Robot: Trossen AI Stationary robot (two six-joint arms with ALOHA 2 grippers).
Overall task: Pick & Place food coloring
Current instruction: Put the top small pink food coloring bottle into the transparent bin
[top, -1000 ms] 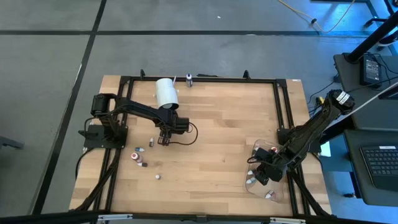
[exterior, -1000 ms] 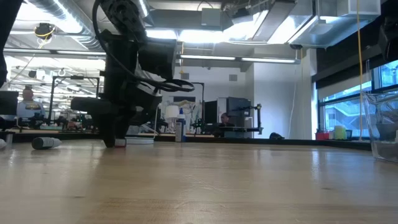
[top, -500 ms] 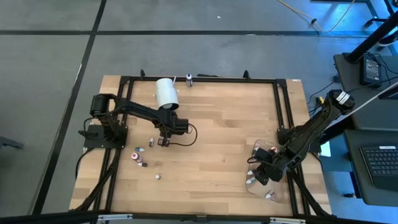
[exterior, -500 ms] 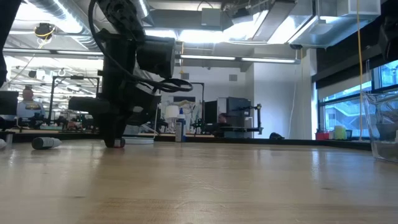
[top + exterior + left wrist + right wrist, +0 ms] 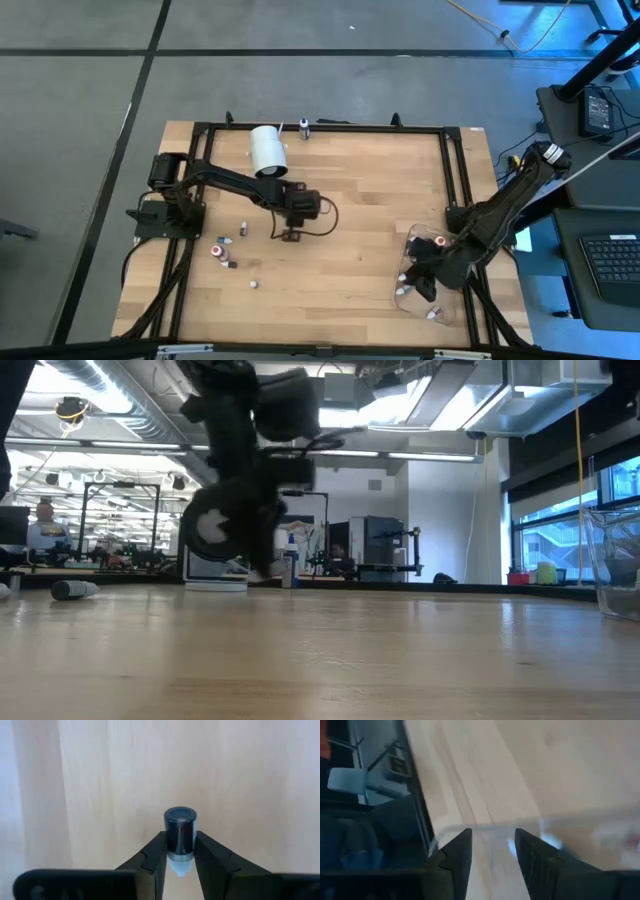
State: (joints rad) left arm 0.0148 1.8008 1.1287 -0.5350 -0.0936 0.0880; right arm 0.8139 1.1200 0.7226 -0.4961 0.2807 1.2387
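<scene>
Shifted since the earlier frame: left claw (image 5: 291, 236), formerly down at the desk beside the loose bottles, now sits further toward frame centre in the high view and is lifted off the wood in the low view; its fingers (image 5: 151, 861) are clenched on one food coloring bottle (image 5: 180, 834) (dark body, pale tip pointing back between the fingers), as the left wrist view shows.

Desk (image 5: 360, 200): light wood planks inside a black frame.

Loose bottles (image 5: 221, 248): small cluster at lower left of the high view, with one more (image 5: 254, 284) alone just below it; all lie on the wood, well apart from the left claw.

White cylinder (image 5: 267, 149): upper left of the desk, beside the left arm's forearm; a small bottle-like item (image 5: 304, 126) stands at the desk's top edge (too small to identify).

Clear container (image 5: 424, 283): lower right of the high view; several small bottles inside, one reddish (image 5: 437, 313) near its lower end.

Right claw (image 5: 424, 285): over the clear container; fingers (image 5: 457, 855) stand apart with nothing between them, the container's transparent rim (image 5: 560, 822) just ahead in the right wrist view.
</scene>
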